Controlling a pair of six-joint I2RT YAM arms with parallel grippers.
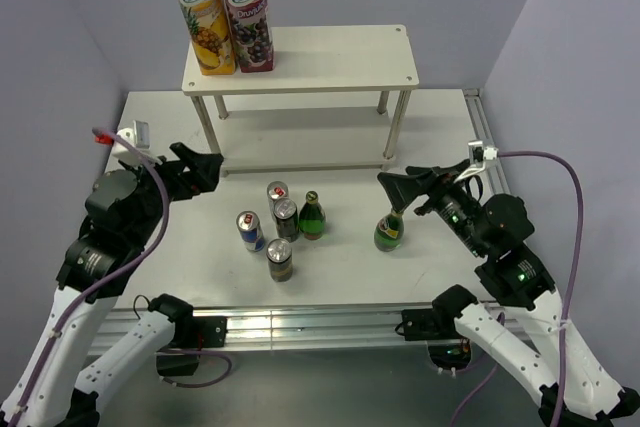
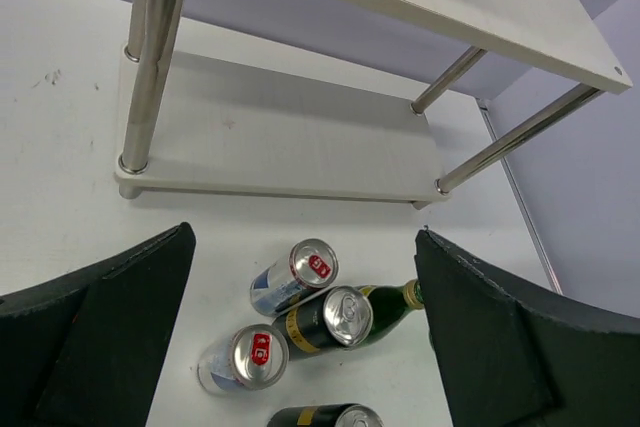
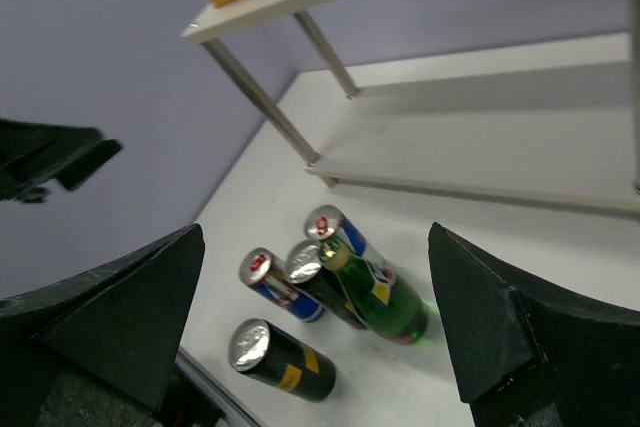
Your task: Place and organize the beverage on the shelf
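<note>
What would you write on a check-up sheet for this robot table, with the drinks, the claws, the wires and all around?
Surface: white table, no spills seen.
Job's things: white shelf at the back; pineapple juice carton and purple juice carton upright on the left end of its top board; four cans and a green bottle grouped upright on the table; lone green bottle to their right.
Clutter: nothing seen.
Claws: left claw open, empty; right claw open, empty, near the lone green bottle.
Cables: left purple cable and right purple cable loop along the arms.
Surroundings: plain lilac walls.
</note>
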